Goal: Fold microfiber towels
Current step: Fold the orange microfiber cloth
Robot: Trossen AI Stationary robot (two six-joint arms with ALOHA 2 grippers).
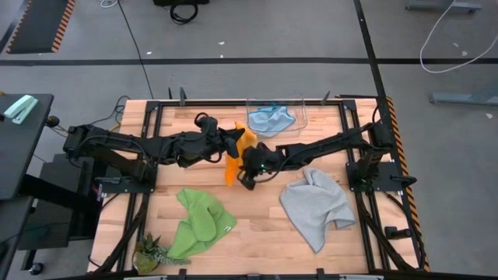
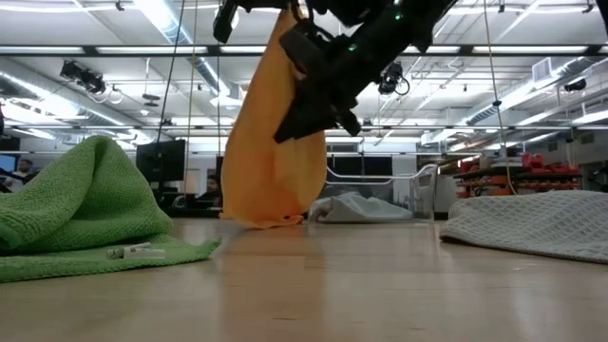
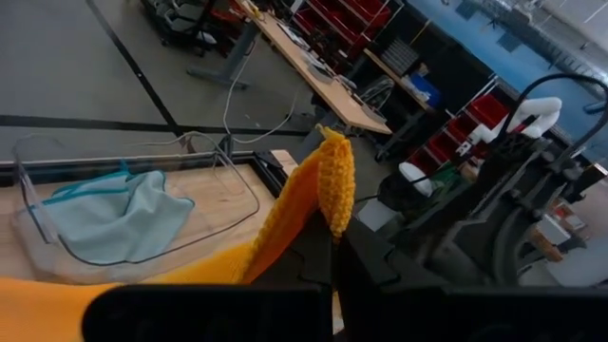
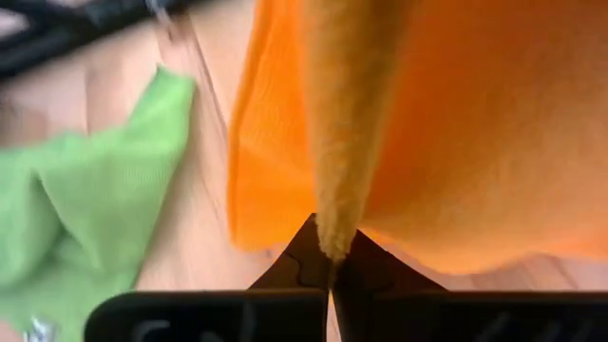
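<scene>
A large open workshop with ceiling strip lights, shelving and screens stretches behind a pale wooden desk (image 1: 257, 225) framed by dark rails. Both dark arms reach in to meet over the middle of the desk, holding the yellow-orange towel (image 2: 271, 152) up between them. In the low view it hangs as a long drape, its lower end bunched on the wood.

The left end effector (image 3: 334, 237) is clamped shut on an upper corner of the yellow-orange towel, a nub of the weave poking up past its fingers. The right end effector (image 4: 330, 258) is closed tight too, pinching a folded edge of the same cloth, which fills most of the right wrist view.

The other 3 towels lie apart from it:
- The light blue towel (image 1: 270, 118) sits crumpled inside a clear plastic bin (image 1: 302, 109) at the far edge of the desk.
- The bright green towel (image 1: 198, 222) lies rumpled near the front of the desk on the left arm's side, a white label (image 2: 133, 251) showing at its edge in the low view.
- The light grey towel (image 1: 315, 206) lies loosely spread on the right arm's side, 1 corner turned over.

A small green plant (image 1: 149, 252) sits at the front left corner, just beside the bright green towel.
</scene>
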